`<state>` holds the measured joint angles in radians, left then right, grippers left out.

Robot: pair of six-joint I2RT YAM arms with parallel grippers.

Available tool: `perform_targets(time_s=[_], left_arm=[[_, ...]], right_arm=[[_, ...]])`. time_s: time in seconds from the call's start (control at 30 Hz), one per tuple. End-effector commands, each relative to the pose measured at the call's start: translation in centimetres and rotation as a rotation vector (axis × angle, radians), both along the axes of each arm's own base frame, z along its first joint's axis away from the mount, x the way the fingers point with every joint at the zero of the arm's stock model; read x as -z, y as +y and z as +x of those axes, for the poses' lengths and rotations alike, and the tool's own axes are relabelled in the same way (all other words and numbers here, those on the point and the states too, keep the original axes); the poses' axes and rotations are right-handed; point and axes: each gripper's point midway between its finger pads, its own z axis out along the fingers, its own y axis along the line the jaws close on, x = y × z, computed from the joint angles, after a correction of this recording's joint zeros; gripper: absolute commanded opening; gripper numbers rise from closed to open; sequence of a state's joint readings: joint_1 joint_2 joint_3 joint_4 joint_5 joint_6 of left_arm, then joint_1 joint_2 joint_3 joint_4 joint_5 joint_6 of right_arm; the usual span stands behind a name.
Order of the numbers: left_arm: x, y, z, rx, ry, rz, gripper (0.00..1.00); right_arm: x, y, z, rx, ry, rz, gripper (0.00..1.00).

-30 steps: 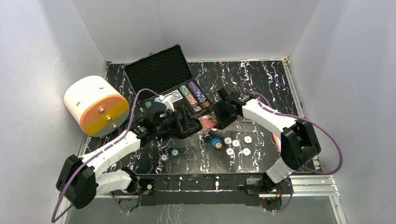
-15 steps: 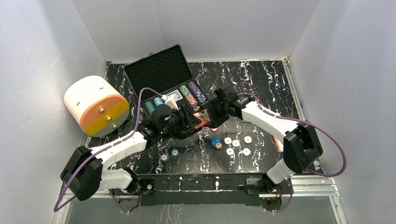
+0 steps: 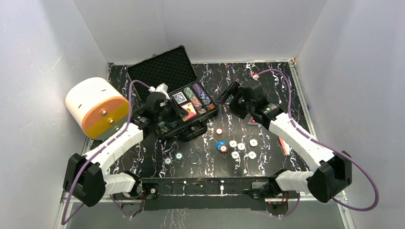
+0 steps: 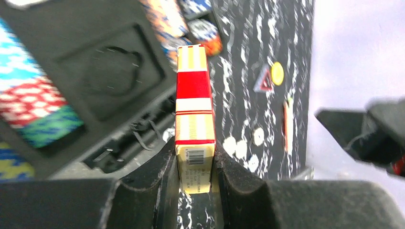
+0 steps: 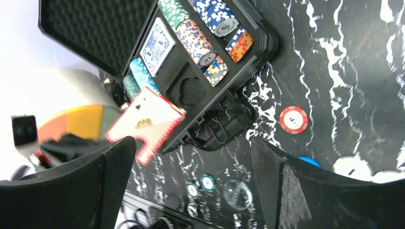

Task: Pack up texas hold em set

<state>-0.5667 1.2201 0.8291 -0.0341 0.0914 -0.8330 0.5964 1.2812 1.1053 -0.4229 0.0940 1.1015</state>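
Left pincer [image 4: 193, 155] is clamped on the red-and-yellow card deck [image 4: 193, 95]. Fingers [image 4: 157, 174] press both long sides, barcode end toward the wrist. The deck hangs tilted over the front part of the open black case [image 3: 165, 71], above the foam tray [image 5: 191, 90]. Touching the foam or not, can't tell.

Right pincer [image 5: 193, 143] is wide open with nothing between the jaws, held off to the right of the case above the worktop [image 3: 267, 86].

The case sits at the back left of the worktop, lid up and leaning back, egg-crate foam inside. The tray holds rows of multicoloured stacked chips [image 5: 200, 40] on edge. A second deck [image 5: 157, 45] with a blue back lies flat in the tray.

Loose on the worktop in front of the case:
- red chip [image 3: 218, 131]
- blue chip [image 3: 218, 144]
- cluster of white chips [image 3: 241, 146] just right of the blue one
- two teal chips [image 3: 178, 155] and a clear disc [image 3: 193, 157], nearer the arm bases

Yellow button [image 4: 277, 73] lies right of the case beside a small red triangle [image 4: 263, 83]. Thin orange pen [image 3: 283, 145] lies near the right edge. Big white-and-orange cylinder [image 3: 98, 107] lies on its side, left of the case.
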Motion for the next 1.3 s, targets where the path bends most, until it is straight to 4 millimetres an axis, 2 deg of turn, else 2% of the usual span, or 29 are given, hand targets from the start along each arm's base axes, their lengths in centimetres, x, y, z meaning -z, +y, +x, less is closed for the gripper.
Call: perform_targets(time_s=[0.0, 0.13, 0.33, 0.47, 0.7, 0.8, 0.97, 1.03, 1.13, 1.2, 1.27], left_arm=[[-1.1, 3.8, 1.8, -0.095, 0.069, 0.018, 0.00], [-0.2, 4.6, 3.1, -0.101, 0.133, 0.009, 0.00], [1.3, 3.2, 3.9, -0.034, 0.210, -0.038, 0.00], [2.0, 2.3, 3.9, -0.017, 0.249, -0.091, 0.00], [2.9, 0.9, 4.4, 0.006, 0.282, -0.168, 0.00], [3.8, 0.9, 4.6, -0.004, 0.303, -0.159, 0.00], [6.1, 2.1, 4.8, -0.108, 0.368, -0.107, 0.01], [6.4, 2.2, 4.9, -0.114, 0.381, -0.102, 0.13], [6.0, 2.2, 5.2, -0.104, 0.369, -0.083, 0.39], [5.2, 2.7, 5.5, -0.103, 0.347, -0.034, 0.56], [5.0, 4.4, 5.1, -0.133, 0.376, 0.079, 0.72]], right_arm=[[-2.2, 0.6, 0.0, -0.241, -0.257, -0.087, 0.95], [-0.8, 2.1, -0.9, -0.352, -0.247, -0.059, 0.83], [1.3, 3.0, -1.8, -0.405, -0.183, -0.029, 0.74], [2.2, 3.1, -1.9, -0.407, -0.150, -0.025, 0.73], [2.2, 2.9, -1.7, -0.390, -0.146, -0.039, 0.72], [2.4, 2.6, -1.7, -0.378, -0.140, -0.049, 0.73], [2.6, 2.5, -1.6, -0.368, -0.133, -0.054, 0.73], [2.5, 2.5, -1.5, -0.365, -0.132, -0.055, 0.74], [2.4, 2.5, -1.5, -0.362, -0.132, -0.055, 0.74], [2.3, 2.5, -1.5, -0.366, -0.135, -0.054, 0.75], [2.3, 2.5, -1.6, -0.367, -0.135, -0.053, 0.75]])
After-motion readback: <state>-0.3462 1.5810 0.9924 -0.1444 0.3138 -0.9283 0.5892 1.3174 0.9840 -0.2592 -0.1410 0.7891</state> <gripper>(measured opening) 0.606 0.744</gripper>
